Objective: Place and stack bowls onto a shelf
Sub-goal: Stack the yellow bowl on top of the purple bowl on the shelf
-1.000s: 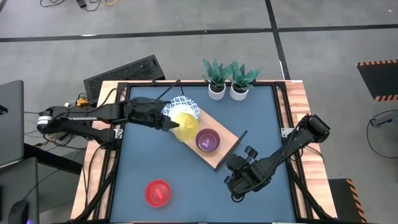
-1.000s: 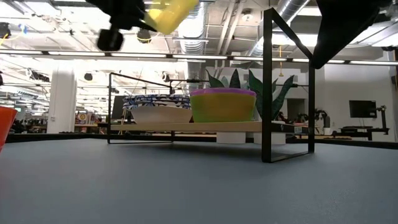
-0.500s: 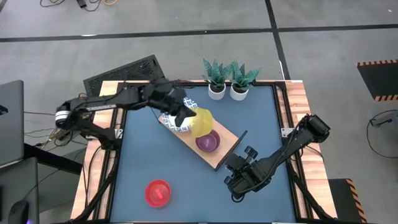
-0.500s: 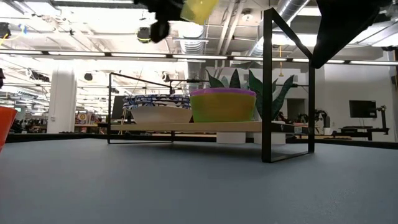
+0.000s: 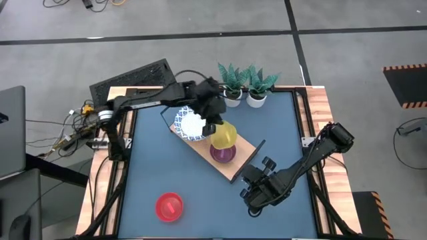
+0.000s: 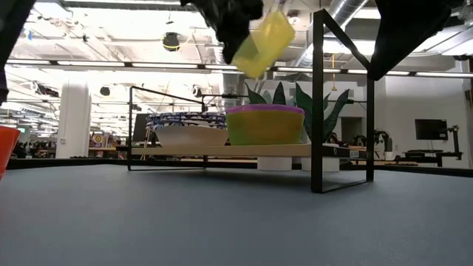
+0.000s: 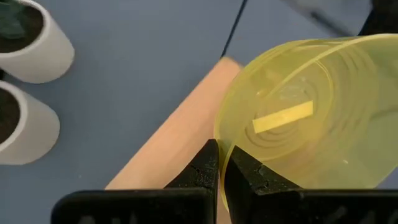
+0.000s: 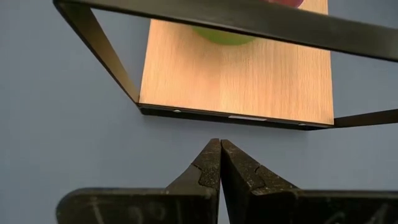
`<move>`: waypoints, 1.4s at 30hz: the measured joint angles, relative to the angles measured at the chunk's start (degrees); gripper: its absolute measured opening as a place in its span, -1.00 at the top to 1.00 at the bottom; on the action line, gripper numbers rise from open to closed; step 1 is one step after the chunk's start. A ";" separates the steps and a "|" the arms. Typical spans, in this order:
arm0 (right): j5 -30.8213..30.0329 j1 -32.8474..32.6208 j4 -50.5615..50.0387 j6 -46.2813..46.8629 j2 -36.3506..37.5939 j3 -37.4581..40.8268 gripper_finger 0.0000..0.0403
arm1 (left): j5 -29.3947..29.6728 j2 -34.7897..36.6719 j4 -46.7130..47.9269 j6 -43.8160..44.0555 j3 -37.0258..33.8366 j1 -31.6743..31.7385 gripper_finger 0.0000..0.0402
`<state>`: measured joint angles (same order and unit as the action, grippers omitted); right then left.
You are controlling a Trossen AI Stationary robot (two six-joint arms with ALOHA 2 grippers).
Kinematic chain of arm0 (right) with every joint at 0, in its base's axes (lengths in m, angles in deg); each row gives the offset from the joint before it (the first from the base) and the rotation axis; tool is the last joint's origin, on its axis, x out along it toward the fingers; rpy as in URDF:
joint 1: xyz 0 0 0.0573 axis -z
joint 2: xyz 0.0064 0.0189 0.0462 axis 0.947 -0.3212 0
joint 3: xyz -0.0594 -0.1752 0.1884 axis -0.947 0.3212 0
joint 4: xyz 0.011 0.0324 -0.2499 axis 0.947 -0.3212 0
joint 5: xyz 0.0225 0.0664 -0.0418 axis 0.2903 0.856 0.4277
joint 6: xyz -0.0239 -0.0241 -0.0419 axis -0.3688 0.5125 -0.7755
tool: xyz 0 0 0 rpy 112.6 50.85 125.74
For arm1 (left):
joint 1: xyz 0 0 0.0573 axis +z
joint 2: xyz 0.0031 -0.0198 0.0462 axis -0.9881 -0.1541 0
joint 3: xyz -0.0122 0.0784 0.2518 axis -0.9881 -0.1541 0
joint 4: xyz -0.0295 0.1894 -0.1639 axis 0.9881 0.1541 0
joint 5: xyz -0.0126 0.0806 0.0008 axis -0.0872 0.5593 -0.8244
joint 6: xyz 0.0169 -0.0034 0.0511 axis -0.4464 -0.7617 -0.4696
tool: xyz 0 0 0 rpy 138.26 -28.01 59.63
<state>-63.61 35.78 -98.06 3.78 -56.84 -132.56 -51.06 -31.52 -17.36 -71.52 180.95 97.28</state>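
My left gripper [image 5: 215, 125] is shut on a yellow plastic bowl [image 5: 223, 135], held above the purple bowl [image 5: 222, 153] on the light-wood shelf [image 5: 241, 162]. In the low view the yellow bowl [image 6: 263, 43] hangs tilted over the purple bowl [image 6: 264, 124], which is nested in a green one. A stack of blue-rimmed white bowls [image 5: 190, 124] sits on the shelf's far left end. A red bowl [image 5: 169, 206] stands on the table, near left. My right gripper [image 5: 255, 197] is shut and empty near the shelf's near right end. My left gripper pinches the yellow bowl's rim [image 7: 225, 144] between its two fingers, one finger inside the bowl and one outside. The bowl is lifted clear, tilted, above the purple bowl.
Two small white pots [image 5: 244, 97] with green plants stand at the table's far edge, close behind my left gripper. The shelf's black wire frame [image 6: 319, 103] rises at its right end. Bare blue tabletop [image 5: 200, 200] lies near the front edge.
My left gripper has carried the yellow bowl toward the table's right, from over the white bowls to over the purple bowl. It has stayed at about the same height, and the bowl has tipped further.
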 joint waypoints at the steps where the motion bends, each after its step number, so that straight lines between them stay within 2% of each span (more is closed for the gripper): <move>1: 0.00 0.00 0.00 0.00 0.00 0.00 0.85 | 0.32 -1.24 0.93 -1.81 0.86 0.00 1.00; 10: 0.02 0.00 0.00 0.00 -0.04 0.00 0.85 | 4.32 -6.96 4.99 -12.08 3.48 -0.55 1.00; 18: 0.02 0.44 -0.04 0.07 -0.04 0.00 0.85 | 11.66 -7.73 6.68 -20.47 3.48 -4.45 1.00; 29: 0.00 1.18 -0.04 0.02 -0.04 0.00 0.85 | 16.87 -7.73 6.29 -24.34 3.48 -7.63 1.00; 36: -0.02 1.18 -0.02 0.00 -0.04 0.00 0.85 | 17.03 -7.73 6.85 -26.89 3.46 -7.70 1.00; 42: -0.02 1.18 -0.04 -0.02 -0.04 0.00 0.85 | 17.51 -7.73 5.23 -28.64 3.44 -7.99 0.83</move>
<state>-63.63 36.96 -98.11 3.76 -56.89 -132.56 -33.54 -39.25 -12.14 -100.17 184.39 89.29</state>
